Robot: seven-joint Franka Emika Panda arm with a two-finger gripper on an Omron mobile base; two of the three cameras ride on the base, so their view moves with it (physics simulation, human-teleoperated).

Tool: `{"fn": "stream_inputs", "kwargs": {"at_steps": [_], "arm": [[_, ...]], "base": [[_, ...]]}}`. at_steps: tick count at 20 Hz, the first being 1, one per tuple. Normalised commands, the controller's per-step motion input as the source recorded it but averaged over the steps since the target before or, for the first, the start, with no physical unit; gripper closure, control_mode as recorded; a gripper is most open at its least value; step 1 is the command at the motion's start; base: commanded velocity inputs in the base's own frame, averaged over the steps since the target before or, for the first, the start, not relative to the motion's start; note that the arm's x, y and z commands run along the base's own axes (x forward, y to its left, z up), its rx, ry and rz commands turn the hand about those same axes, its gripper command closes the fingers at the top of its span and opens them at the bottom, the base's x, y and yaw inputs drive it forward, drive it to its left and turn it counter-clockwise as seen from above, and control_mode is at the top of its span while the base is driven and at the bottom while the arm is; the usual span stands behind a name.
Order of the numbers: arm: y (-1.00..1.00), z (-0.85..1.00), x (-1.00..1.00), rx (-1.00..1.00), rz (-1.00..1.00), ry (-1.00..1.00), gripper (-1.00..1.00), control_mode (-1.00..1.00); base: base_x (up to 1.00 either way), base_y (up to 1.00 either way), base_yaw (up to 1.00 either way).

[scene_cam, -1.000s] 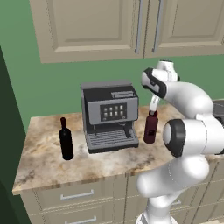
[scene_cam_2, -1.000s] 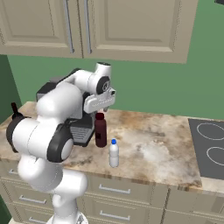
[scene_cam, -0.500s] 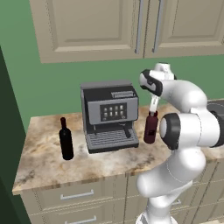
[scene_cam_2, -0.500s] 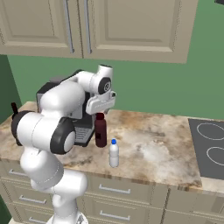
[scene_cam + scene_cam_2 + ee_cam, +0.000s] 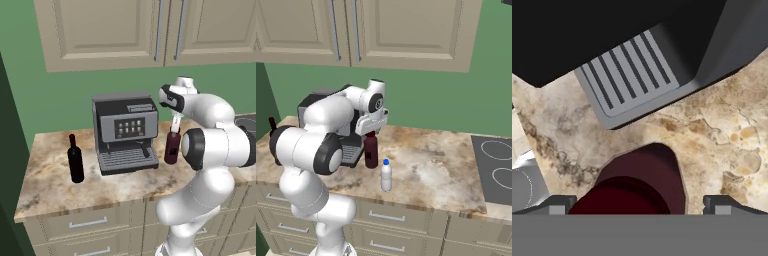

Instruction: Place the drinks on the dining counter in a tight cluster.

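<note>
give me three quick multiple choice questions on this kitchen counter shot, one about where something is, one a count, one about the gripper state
1. Where does the black wine bottle stand?
A. left of the coffee machine, seen from the left base view
B. on the cooktop
C. inside a cabinet

2. How many bottles stand on the counter?
A. one
B. three
C. five

3. How is the gripper set?
A. shut on the blue cap
B. open, fingers either side of the maroon bottle
C. shut on a drawer handle

Answers: 1 A, the left base view shows it on the marbled top beside the machine. 2 B, the black, the maroon and the clear bottle with blue cap. 3 B, the hand view shows the finger tips spread apart with the maroon bottle's top between them.
</note>
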Motion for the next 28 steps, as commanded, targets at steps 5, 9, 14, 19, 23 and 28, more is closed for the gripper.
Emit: {"fn": "stream_inputs", "kwargs": {"at_steps": [5, 9, 14, 19, 23, 28], "arm": [[0.00, 0.00, 0.00, 0.00, 0.00, 0.00, -1.00, -1.00], [0.00, 0.00, 0.00, 0.00, 0.00, 0.00, 1.00, -1.00], [0.00, 0.00, 0.00, 0.00, 0.00, 0.00, 1.00, -1.00], [0.00, 0.07, -0.51, 0.00, 0.00, -0.16, 1.00, -1.00], [0.06, 0.24, -0.52, 0.00, 0.00, -0.19, 1.00, -1.00], [0.17, 0.37, -0.24, 0.00, 0.00, -0.02, 1.00, -1.00]], "base": [[0.00, 0.00, 0.00], [0.00, 0.00, 0.00], [0.00, 0.00, 0.00], [0.00, 0.00, 0.00], [0.00, 0.00, 0.00], [0.00, 0.00, 0.00]]}}
